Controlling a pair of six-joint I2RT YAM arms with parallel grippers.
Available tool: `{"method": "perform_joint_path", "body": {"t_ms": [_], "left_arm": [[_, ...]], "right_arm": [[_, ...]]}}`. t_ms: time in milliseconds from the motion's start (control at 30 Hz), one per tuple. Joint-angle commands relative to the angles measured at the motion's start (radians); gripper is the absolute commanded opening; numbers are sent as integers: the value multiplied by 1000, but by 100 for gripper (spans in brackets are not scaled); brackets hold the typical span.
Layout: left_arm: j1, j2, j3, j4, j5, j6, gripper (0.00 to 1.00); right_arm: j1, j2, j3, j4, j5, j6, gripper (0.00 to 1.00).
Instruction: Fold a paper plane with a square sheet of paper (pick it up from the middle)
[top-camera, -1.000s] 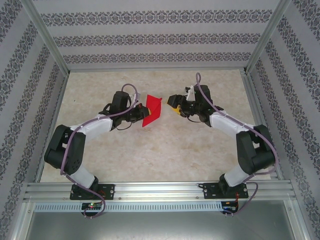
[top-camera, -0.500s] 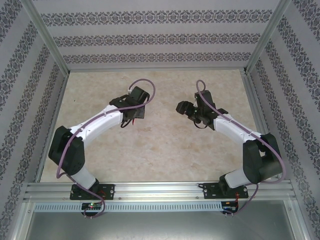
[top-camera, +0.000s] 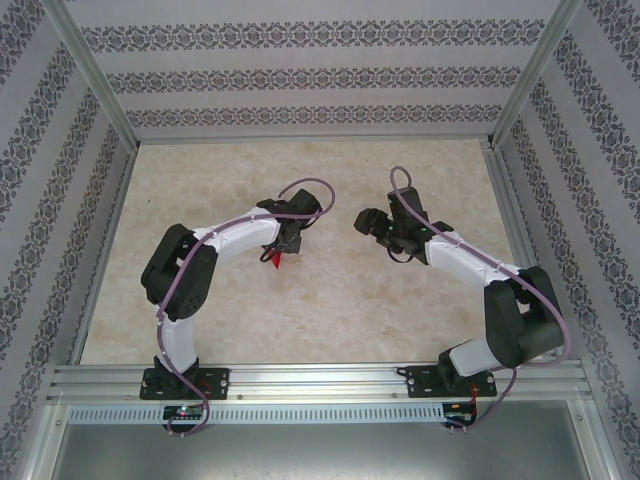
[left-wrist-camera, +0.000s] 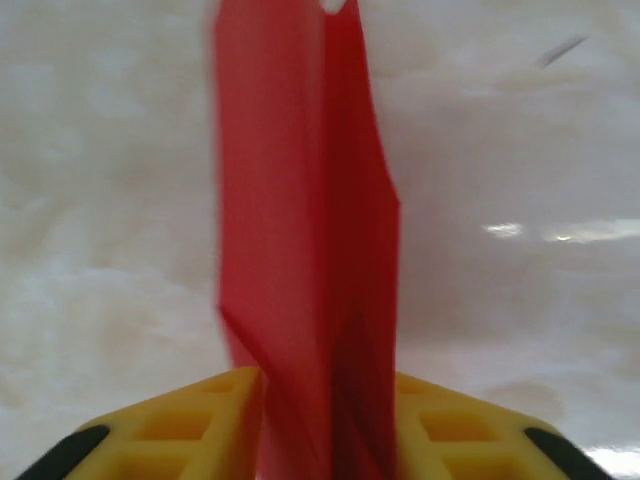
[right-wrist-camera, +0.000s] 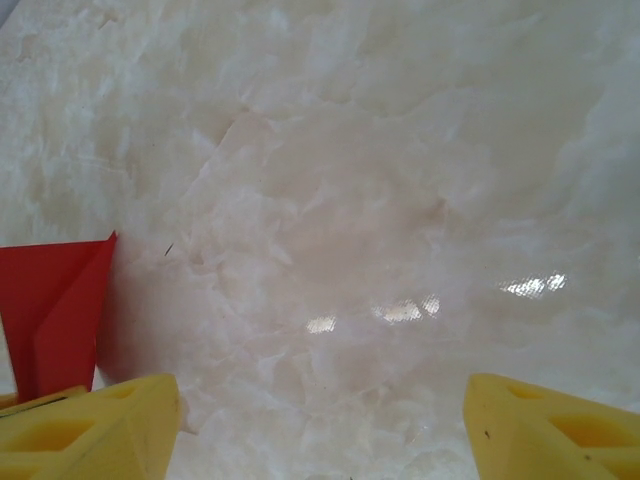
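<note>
While the left gripper (top-camera: 284, 243) hangs near the worktop's (top-camera: 330, 320) middle, seen from above, the red paper plane (top-camera: 275, 258) pokes out beneath it, with the right gripper (top-camera: 366, 220) near. On the left wrist, yellow fingers (left-wrist-camera: 190, 425) pinch the creased paper from both sides. On the right wrist, the jaws stand spread and empty; we should approach slowly and grip a free edge squarely.

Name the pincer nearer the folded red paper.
Left. The folded red paper sits between the fingers of the left pincer; the right pincer is open beside it, apart.
</note>
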Motion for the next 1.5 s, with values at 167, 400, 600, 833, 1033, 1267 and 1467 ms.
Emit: {"method": "perform_joint_path", "body": {"t_ms": [167,400,600,833,1033,1267,1467], "left_arm": [[60,-108,-67,219,403,-72,61],[237,-261,-244,354,529,-122,68],[397,-356,-389,375,525,-134,79],[520,-433,-507,406,529,-161,93],[555,-441,-556,440,560,-174,95],[557,-436,-556,451,597,-150,96],[556,-436,-554,463,632,-136,96]], "right_arm": [[51,0,-1,23,68,20,73],[230,108,107,41,122,22,59],[386,268,277,61,117,16,37],[471,473,483,11,73,11,30],[452,582,577,-32,34,-4,30],[409,662,603,-77,1,-56,30],[381,688,595,-115,-70,-165,30]]}}
